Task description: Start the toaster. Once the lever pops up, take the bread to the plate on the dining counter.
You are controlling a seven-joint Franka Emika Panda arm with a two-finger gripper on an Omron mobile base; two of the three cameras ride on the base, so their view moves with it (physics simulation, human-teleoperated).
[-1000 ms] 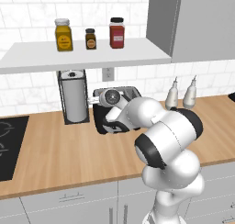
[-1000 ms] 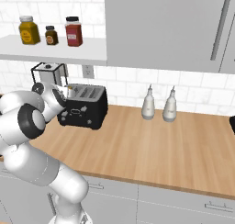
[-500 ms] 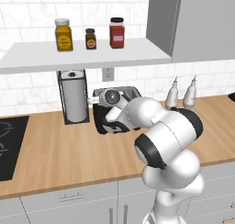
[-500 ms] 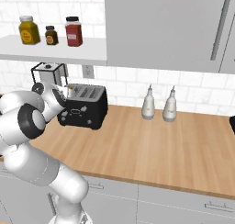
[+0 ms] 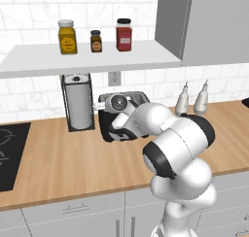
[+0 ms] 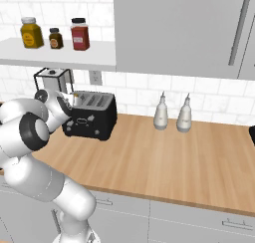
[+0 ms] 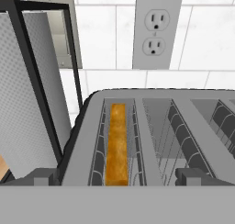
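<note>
Claw-wise, it (image 7: 117, 181) is parked right over the top of the toaster (image 7: 151, 140), and the hand view shows its two dark tips (image 7: 43, 177) spread wide apart at the bottom of the frame, one by the toaster's left edge, the other over its middle slots. Nothing is between them, so it's just hanging open above the slots.

From the left base view the white arm (image 5: 170, 143) reaches forward over the counter (image 5: 63, 168) and covers most of the toaster (image 5: 109, 129), which sits just beside the paper-towel holder (image 5: 78, 102). The right base view gives a cleaner look: the black toaster (image 6: 92, 116) stands on the wood counter (image 6: 164, 157) near the wall, with the arm's wrist up against its left end.

The bread (image 7: 117, 145) is down in the leftmost slot, its golden top edge showing between the wire guides. The slots next to it look bare.

Other stuff around: a wall outlet (image 7: 157, 28) straight behind the toaster, two pale bottles (image 6: 172, 112) further right along the counter, and three jars (image 5: 95, 37) up on the shelf (image 5: 87, 59).
</note>
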